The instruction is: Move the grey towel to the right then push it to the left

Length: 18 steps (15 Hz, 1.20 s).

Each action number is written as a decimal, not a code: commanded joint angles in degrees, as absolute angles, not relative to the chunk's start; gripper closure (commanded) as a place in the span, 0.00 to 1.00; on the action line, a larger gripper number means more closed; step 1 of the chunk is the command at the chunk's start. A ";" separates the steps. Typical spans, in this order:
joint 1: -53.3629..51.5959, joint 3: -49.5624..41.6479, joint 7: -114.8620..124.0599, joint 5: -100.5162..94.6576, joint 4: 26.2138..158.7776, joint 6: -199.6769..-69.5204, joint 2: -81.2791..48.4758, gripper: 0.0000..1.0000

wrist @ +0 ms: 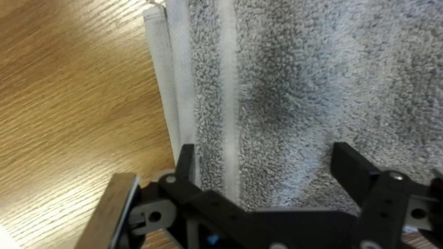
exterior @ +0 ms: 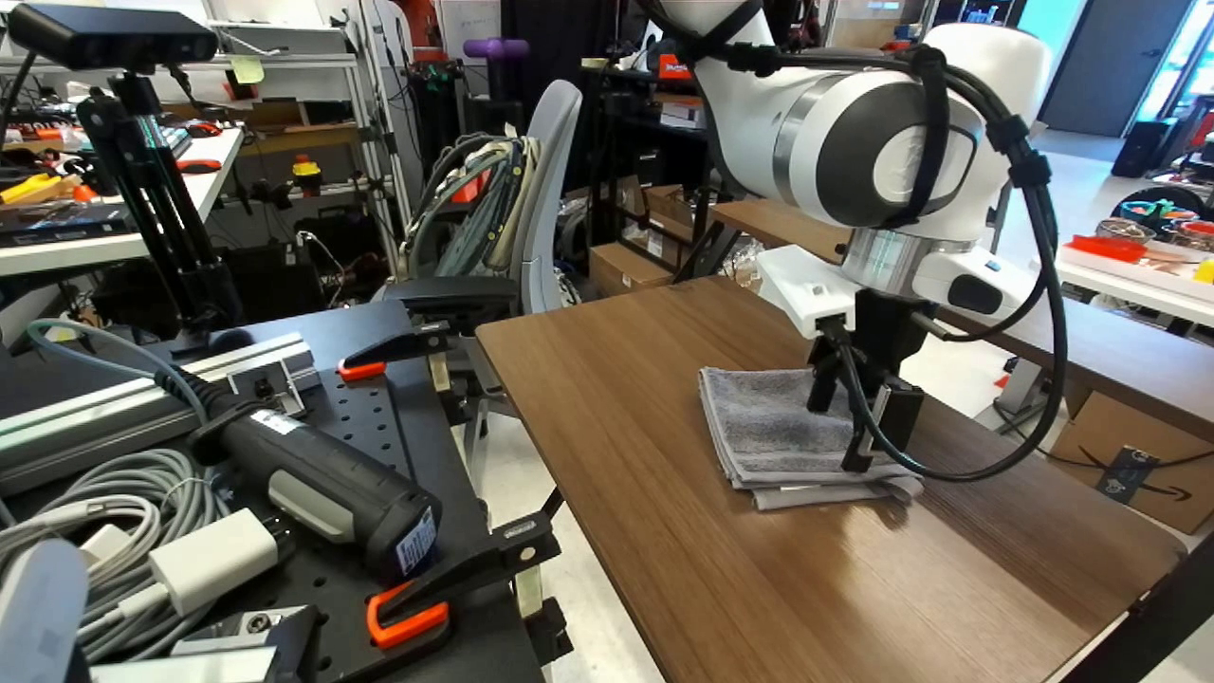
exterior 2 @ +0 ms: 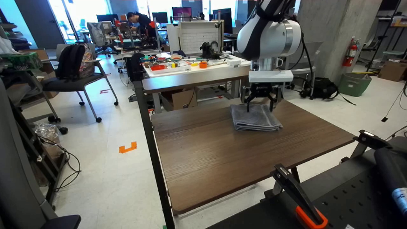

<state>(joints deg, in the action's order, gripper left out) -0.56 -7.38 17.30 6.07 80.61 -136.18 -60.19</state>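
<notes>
The grey towel (exterior: 770,422) lies folded in several layers on the brown wooden table (exterior: 654,455). It also shows in an exterior view (exterior 2: 256,121), near the table's far side there. My gripper (exterior: 838,433) points down over the towel with its two fingers spread, also in an exterior view (exterior 2: 259,109). In the wrist view, the open fingers (wrist: 263,148) have the towel (wrist: 294,86) beneath and between them. The left finger is by the towel's pale layered edge and the right one is over its middle. Whether the tips touch the cloth I cannot tell.
A black pegboard bench (exterior: 360,446) with orange-tipped clamps (exterior: 408,617) and a barcode-scanner-like black tool (exterior: 322,484) stands beside the table. A grey chair (exterior: 550,190) and another desk (exterior 2: 197,79) stand close by. A black post (exterior 2: 149,143) runs along a table edge.
</notes>
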 commanded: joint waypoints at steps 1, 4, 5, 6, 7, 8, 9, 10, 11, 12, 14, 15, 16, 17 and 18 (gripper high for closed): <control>0.19 -6.11 16.84 6.69 87.78 -135.41 -52.96 0.00; 0.17 -6.02 15.96 6.36 92.25 -136.85 -49.14 0.00; -0.08 -6.14 15.82 5.91 92.65 -136.46 -48.85 0.00; -0.07 -5.82 15.09 5.70 92.99 -137.27 -48.77 0.00; 0.00 -5.48 14.58 5.73 92.98 -137.40 -48.76 0.00; -0.16 -5.33 14.40 5.67 92.56 -138.03 -49.31 0.00; -0.17 -5.12 14.12 5.62 91.52 -138.21 -50.21 0.00; -0.31 -5.04 14.41 5.64 90.53 -138.03 -51.10 0.00; -0.44 -5.02 14.64 5.56 89.91 -137.79 -51.68 0.00; -0.62 -5.11 14.93 5.40 89.25 -137.81 -52.44 0.00; -0.86 -5.39 15.36 5.14 87.83 -137.02 -53.88 0.00; -0.97 -5.58 15.63 5.03 87.20 -136.67 -54.56 0.00; -1.10 -5.82 15.92 4.86 86.37 -136.30 -55.40 0.00; -1.29 -6.17 16.40 4.65 85.41 -135.87 -56.37 0.00; -1.46 -6.44 16.79 4.50 84.60 -135.65 -57.20 0.00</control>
<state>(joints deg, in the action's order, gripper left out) -0.89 -5.56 15.31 5.92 88.61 -136.98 -54.05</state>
